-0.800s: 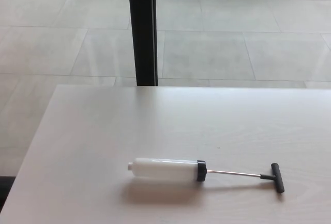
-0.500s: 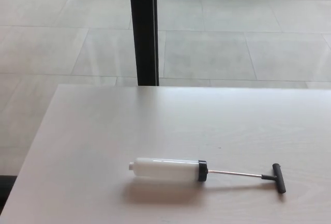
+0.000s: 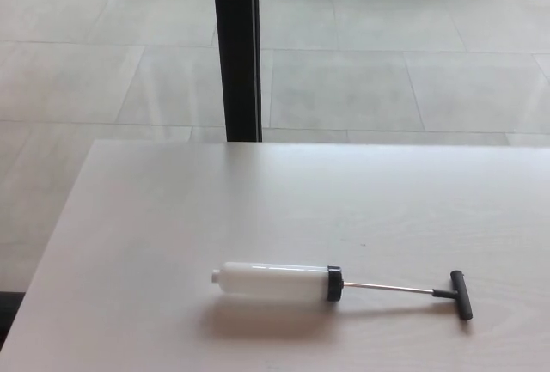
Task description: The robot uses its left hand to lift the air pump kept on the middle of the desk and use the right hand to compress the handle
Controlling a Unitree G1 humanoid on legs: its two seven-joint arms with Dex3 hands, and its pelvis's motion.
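The air pump (image 3: 277,282) lies flat on the pale desk (image 3: 155,217), rod drawn out, black T-handle (image 3: 461,294) pointing right. Neither robot hand shows, so their state cannot be told

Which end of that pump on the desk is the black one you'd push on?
The T-shaped handle at the right end; the opposite end is the white cylinder.

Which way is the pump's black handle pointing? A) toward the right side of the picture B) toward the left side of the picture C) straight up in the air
A: the air pump lies flat on the desk, its rod pulled out to the black T-handle at the right.
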